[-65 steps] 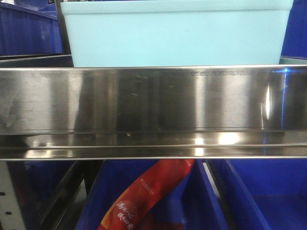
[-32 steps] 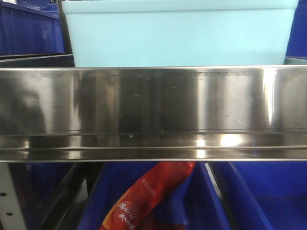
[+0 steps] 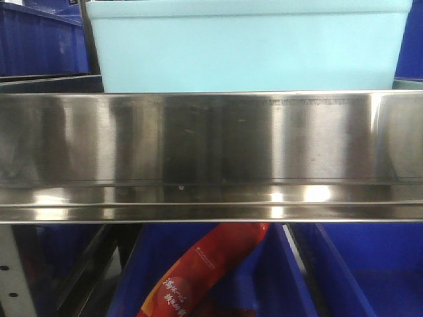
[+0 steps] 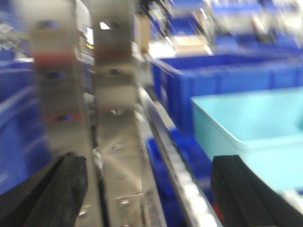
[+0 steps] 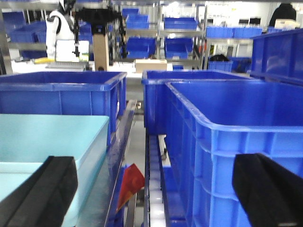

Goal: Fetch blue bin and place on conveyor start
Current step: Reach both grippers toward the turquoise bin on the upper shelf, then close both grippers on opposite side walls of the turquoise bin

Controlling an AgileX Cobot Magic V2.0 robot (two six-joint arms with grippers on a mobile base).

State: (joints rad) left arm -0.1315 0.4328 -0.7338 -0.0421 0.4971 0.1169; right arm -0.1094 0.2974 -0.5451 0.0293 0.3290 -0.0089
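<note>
Steel shelf rail (image 3: 211,145) spans mid-frame; blue bin (image 3: 248,46) sits behind its lip, upper frame. Left gripper (image 4: 149,163) and right gripper (image 5: 156,163) spread wide, empty; likely flanking the bin for a lift.

Blue bin (image 3: 248,46) sits behind steel shelf rail (image 3: 211,155); dark blue bins (image 3: 357,271) below, red packet (image 3: 198,274) inside one.
</note>
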